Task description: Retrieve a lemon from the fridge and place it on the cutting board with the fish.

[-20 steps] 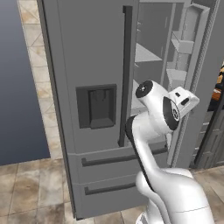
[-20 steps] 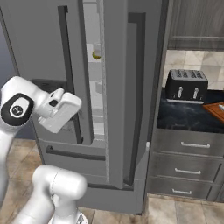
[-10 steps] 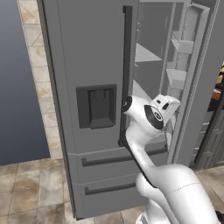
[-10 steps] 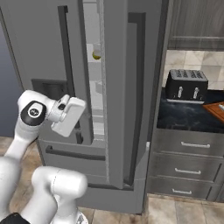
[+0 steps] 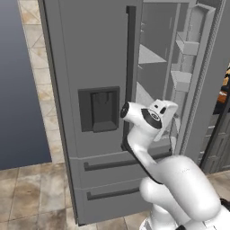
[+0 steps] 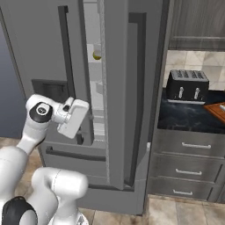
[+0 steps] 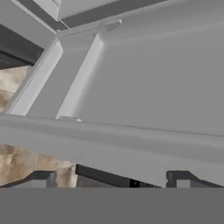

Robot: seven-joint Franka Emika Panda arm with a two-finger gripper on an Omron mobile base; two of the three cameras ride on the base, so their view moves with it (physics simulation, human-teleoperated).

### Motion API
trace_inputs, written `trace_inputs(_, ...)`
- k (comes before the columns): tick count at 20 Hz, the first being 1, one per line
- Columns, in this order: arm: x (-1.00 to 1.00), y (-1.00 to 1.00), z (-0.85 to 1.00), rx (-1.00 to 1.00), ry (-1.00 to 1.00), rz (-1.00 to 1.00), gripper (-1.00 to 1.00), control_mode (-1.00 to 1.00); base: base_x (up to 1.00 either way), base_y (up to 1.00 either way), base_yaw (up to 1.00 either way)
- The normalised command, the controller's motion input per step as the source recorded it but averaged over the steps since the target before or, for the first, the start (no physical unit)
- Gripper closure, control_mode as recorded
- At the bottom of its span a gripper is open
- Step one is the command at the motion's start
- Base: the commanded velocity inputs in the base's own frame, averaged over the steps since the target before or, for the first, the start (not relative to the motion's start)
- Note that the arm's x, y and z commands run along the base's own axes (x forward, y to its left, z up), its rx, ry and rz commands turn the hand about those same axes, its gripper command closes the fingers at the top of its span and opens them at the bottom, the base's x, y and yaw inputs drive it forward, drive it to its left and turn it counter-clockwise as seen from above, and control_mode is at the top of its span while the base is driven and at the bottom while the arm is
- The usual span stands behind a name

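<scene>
One lemon [image 6: 97, 56] sits high inside the fridge [image 6: 39, 48], glimpsed through the gap between the doors in the right base view, at the front edge of an upper shelf; the left base view looks into the same gap from the other side and shows pale shelves and door bins instead. The right base view best shows the counter beside the fridge: one black toaster [image 6: 188, 86] stands on the dark worktop [image 6: 184, 117], and one reddish cutting board [image 6: 216, 110] pokes in at the worktop's right edge, with three grey drawers beneath. The gripper [image 7: 111, 183] is spread wide and holds nothing; in the hand view its two dark fingertips [image 7: 43, 178] frame grey fridge surfaces close up. The arm's white hand reaches toward the door gap, below the lemon.
</scene>
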Motion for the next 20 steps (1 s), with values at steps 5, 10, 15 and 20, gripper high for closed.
trace_inputs(5,0.43,-0.33,-0.06,-0.01,0.02,0.02,-1.00,-1.00,0.00,0.00,0.00)
trace_inputs(10,0.41,-0.16,-0.02,0.00,0.00,0.07,-1.00,-1.00,0.00,0.00,0.00)
trace_inputs(15,0.08,-0.36,-0.18,0.00,0.02,0.01,-1.00,-1.00,0.00,0.00,0.00)
trace_inputs(20,0.00,-0.87,-0.17,0.00,0.00,0.00,-1.00,-1.00,0.00,0.00,0.00)
